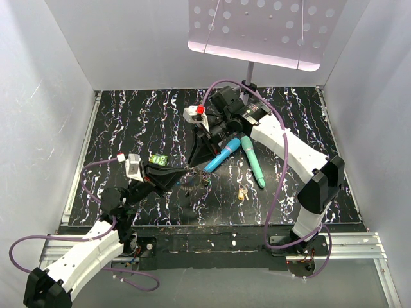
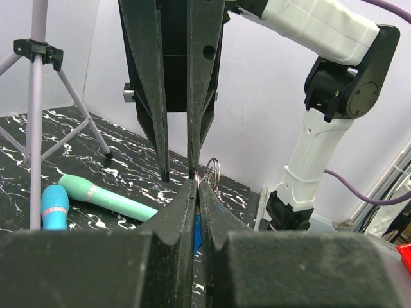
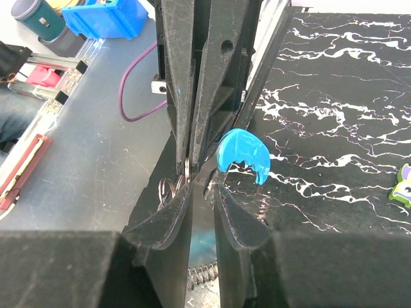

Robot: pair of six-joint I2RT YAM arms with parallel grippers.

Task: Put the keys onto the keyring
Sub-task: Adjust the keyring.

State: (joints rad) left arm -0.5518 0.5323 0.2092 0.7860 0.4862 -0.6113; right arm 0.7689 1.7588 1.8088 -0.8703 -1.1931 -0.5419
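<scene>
My left gripper (image 1: pixel 191 174) (image 2: pixel 196 183) is shut on a thin wire ring of the keyring (image 2: pixel 214 172), held well above the mat at the table's middle. The keyring's bright blue curved section (image 3: pixel 243 154) and a coiled grey length (image 3: pixel 204 273) show in the right wrist view. My right gripper (image 1: pixel 203 172) (image 3: pixel 205 183) reaches down from the far side and meets the left one tip to tip. Its jaws stand a narrow gap apart, with a metal piece running from the blue section down between the tips. A yellow-headed key (image 1: pixel 243 192) lies on the mat to the right, apart from both grippers.
A teal stick (image 1: pixel 253 163) (image 2: pixel 109 200) and a blue-headed stick (image 1: pixel 223 156) (image 2: pixel 54 208) lie just right of the grippers. A stand (image 1: pixel 249 77) with a perforated plate (image 1: pixel 257 32) rises at the back. A green tag (image 1: pixel 158 159) sits on the mat behind the left gripper. White walls enclose the mat.
</scene>
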